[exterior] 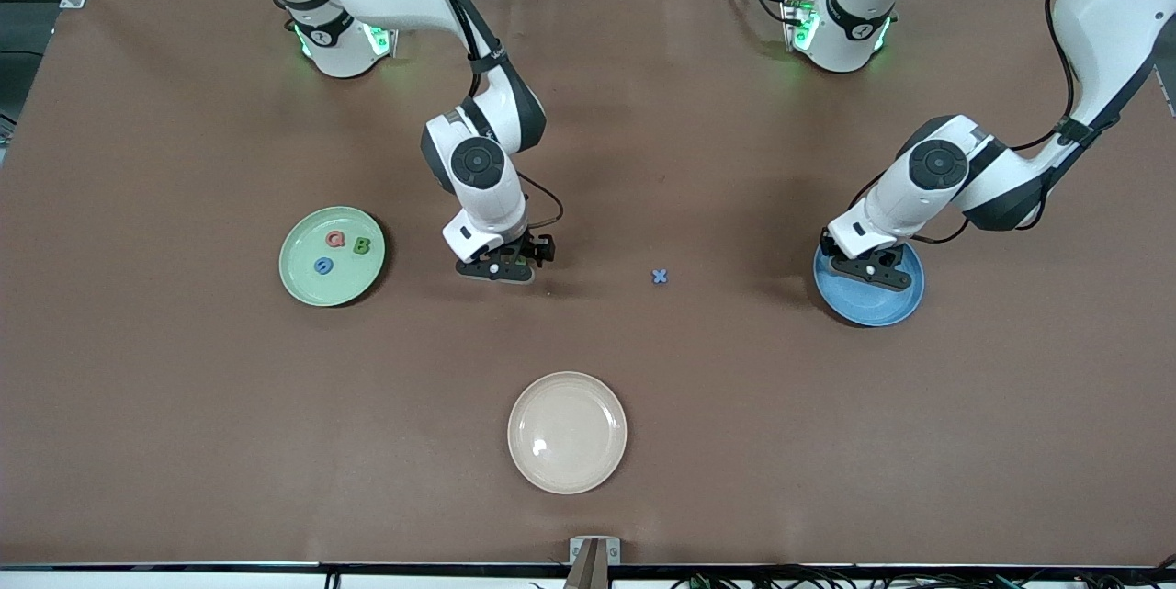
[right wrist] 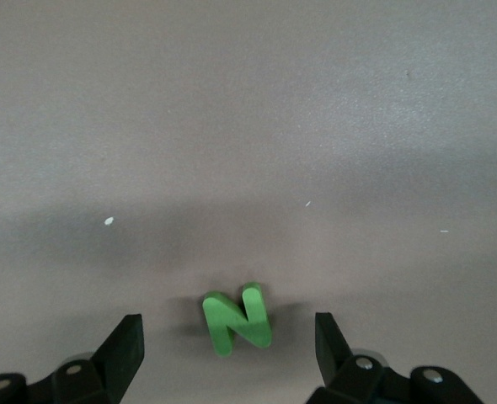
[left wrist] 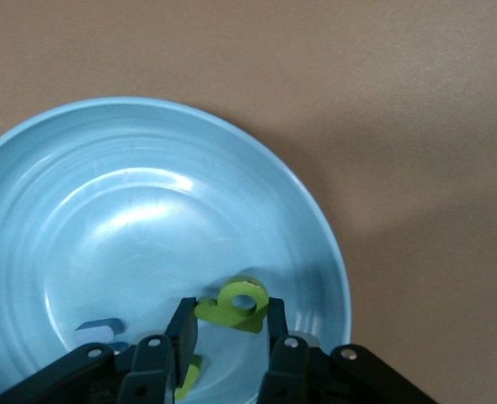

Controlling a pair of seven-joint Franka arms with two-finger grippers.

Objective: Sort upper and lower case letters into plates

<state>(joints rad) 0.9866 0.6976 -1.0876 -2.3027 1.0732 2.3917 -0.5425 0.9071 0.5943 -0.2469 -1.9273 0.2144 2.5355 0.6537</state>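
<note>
My left gripper (exterior: 868, 266) hangs over the blue plate (exterior: 898, 302) and is shut on a green b (left wrist: 236, 305), which is tilted between the fingers (left wrist: 184, 324). In that plate (left wrist: 105, 210) lie a blue letter (left wrist: 97, 330) and a green piece (left wrist: 189, 374) half hidden by a finger. My right gripper (exterior: 501, 266) is low over the bare table, open, its fingers apart on either side of a green N (right wrist: 237, 318) without touching it. The light green plate (exterior: 303, 286) holds a pink Q (exterior: 335, 239), a green B (exterior: 362, 245) and a blue e (exterior: 322, 266). A blue x (exterior: 659, 276) lies on the table between the two grippers.
A cream plate (exterior: 567, 432) with nothing in it sits nearer to the front camera than the grippers, about midway along the table. A brown mat covers the whole table top. A small metal bracket (exterior: 593, 552) stands at the table's front edge.
</note>
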